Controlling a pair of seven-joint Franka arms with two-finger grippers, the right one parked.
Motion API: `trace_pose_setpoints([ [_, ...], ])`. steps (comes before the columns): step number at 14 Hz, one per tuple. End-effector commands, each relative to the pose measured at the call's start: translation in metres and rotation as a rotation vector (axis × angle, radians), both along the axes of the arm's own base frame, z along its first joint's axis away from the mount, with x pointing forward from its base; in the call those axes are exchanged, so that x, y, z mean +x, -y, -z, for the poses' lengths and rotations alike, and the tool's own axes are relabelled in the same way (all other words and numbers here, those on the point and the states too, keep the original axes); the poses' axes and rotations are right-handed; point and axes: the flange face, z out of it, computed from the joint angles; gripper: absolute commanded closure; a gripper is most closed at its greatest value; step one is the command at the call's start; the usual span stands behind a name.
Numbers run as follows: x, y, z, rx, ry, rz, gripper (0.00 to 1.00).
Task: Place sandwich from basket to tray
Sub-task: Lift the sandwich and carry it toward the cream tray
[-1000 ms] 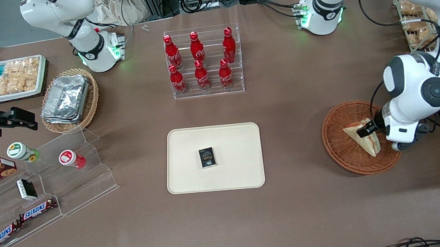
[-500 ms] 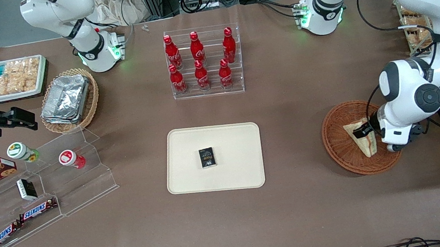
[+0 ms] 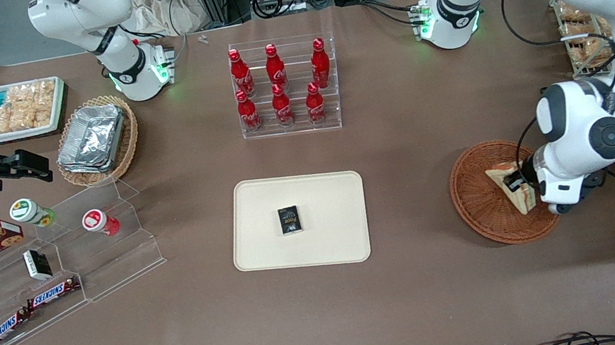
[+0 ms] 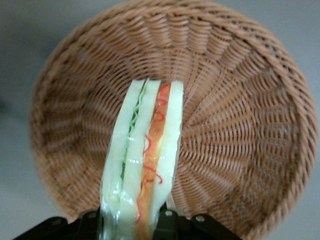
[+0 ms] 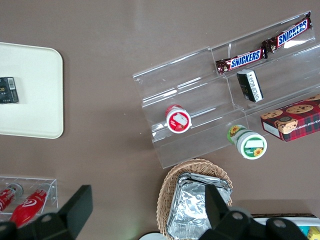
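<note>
- Acrylic steps (image 3: pixel 135 260) sit toward the parked arm's end of the table and carry chocolate bars (image 3: pixel 53 293) and small jars. You can leave all of that alone, as it plays no part in this job.
- Farther from the front camera than those steps, you have a tan oval basket (image 3: pixel 128 142) of foil containers. Don't mistake it for the one you are working from.
- At the middle of the table lies the tray (image 3: pixel 268 237), your target, cream and flat. A small dark box (image 3: pixel 289 220) rests near its centre, and bare surface shows all round it. The rack of red bottles (image 3: pixel 284 86) stands farther from the front camera than the tray and well apart from it.
- Toward the working arm's end you find the basket (image 3: pixel 478 203), round and reddish-brown, well apart from the tray.
- The sandwich (image 3: pixel 508 182) is over the basket's inside, turned on edge. In the wrist view it (image 4: pixel 145 160) stands upright against the weave (image 4: pixel 240 100), with its green and red-orange filling facing the camera.
- Your gripper (image 3: pixel 517 182) is clamped on the sandwich, one finger on each bread face at the end nearest the wrist.
- I judge the grasp made, and nothing more. Whether the sandwich has cleared the basket floor, I cannot tell.
- What is left for you, as I read it, is the whole carry:
  - lift over the rim,
  - cross the bare table to the tray,
  - set the sandwich down beside the dark box, not on it,
  - let go.
</note>
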Motion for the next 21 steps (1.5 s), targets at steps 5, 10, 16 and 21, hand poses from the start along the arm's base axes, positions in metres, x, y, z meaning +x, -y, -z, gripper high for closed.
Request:
trace_pose_setpoints([
  [5, 0.029, 0.133, -0.141, -0.015, 0.028, 0.015, 1.00],
  [10, 0.032, 0.307, -0.078, -0.093, 0.002, 0.213, 1.00],
  [16, 0.017, 0.421, 0.029, -0.163, 0.102, 0.351, 1.00],
  [21, 0.003, 0.433, 0.064, -0.136, 0.065, 0.389, 0.40],
])
